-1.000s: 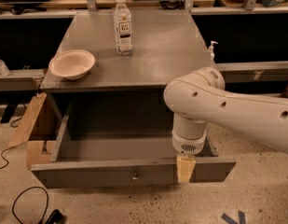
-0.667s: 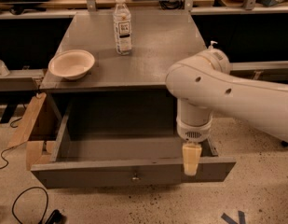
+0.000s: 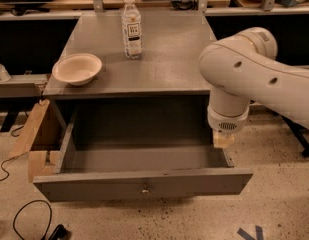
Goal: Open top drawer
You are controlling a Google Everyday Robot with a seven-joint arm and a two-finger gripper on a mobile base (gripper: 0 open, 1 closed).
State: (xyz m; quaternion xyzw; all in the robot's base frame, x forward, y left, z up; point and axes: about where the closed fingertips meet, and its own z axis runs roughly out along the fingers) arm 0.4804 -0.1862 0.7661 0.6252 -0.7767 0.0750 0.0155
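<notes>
The top drawer (image 3: 144, 183) is a wide grey drawer under the grey cabinet top (image 3: 169, 64). It stands pulled far out, and its deep grey box interior (image 3: 144, 156) is bare. A small round metal knob (image 3: 144, 189) sits in the middle of its flat front. My white arm (image 3: 244, 69) comes in from the right. My gripper (image 3: 223, 140) hangs pointing down over the drawer's right side wall, near the front corner and apart from the front and the knob.
A clear plastic bottle (image 3: 131, 26) stands at the back of the cabinet top. A white bowl (image 3: 77, 69) sits at its left edge. A cardboard box (image 3: 36, 139) leans beside the drawer's left. A black cable (image 3: 29, 221) lies on the floor.
My arm has lifted and swung to the right and back. The gripper has risen from the drawer's front right edge to above its right side wall. The drawer stays open.
</notes>
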